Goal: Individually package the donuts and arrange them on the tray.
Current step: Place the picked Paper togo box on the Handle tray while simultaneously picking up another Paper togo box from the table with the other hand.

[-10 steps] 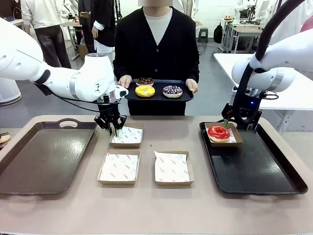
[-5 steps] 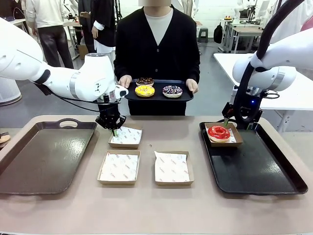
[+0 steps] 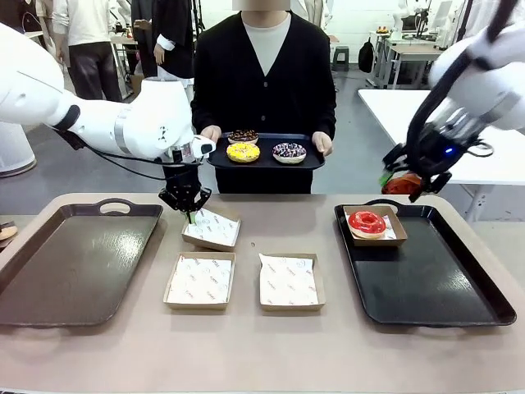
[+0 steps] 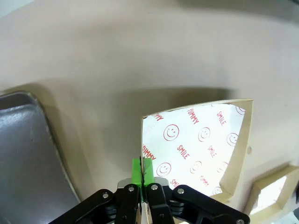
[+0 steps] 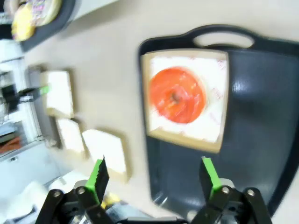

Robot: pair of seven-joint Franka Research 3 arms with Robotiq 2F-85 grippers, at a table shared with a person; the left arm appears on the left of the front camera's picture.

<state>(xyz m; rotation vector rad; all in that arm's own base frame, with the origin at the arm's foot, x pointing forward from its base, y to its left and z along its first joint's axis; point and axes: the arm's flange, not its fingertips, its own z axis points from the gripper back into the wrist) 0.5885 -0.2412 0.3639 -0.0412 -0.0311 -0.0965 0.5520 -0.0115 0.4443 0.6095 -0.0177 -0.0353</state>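
Note:
A red-glazed donut [image 3: 367, 222] lies in a cardboard box on the right black tray [image 3: 435, 279]. The person holds a small dark tray [image 3: 305, 162] carrying a dark chocolate donut [image 3: 243, 135], a yellow donut [image 3: 243, 152] and a dark sprinkled donut [image 3: 289, 152]. My left gripper [image 3: 190, 215] is shut on the left edge of an empty paper-lined box [image 3: 213, 231], which hangs tilted. In the left wrist view the green pads [image 4: 137, 169] pinch that box's wall [image 4: 201, 140]. My right gripper [image 3: 399, 185] hovers open above the right tray's far edge. Its fingers [image 5: 100, 175] stand wide over the red donut [image 5: 177, 95].
Two more empty lined boxes [image 3: 200, 279] [image 3: 289, 281] sit at the table's middle front. A brown tray [image 3: 74, 263] lies at the left, bare. The person stands at the far side, both hands on the small tray. Other people stand in the background.
My left gripper shut on the box's edge and lifted that side, tilting the box. My right gripper rose up and to the right, away from the boxed red donut.

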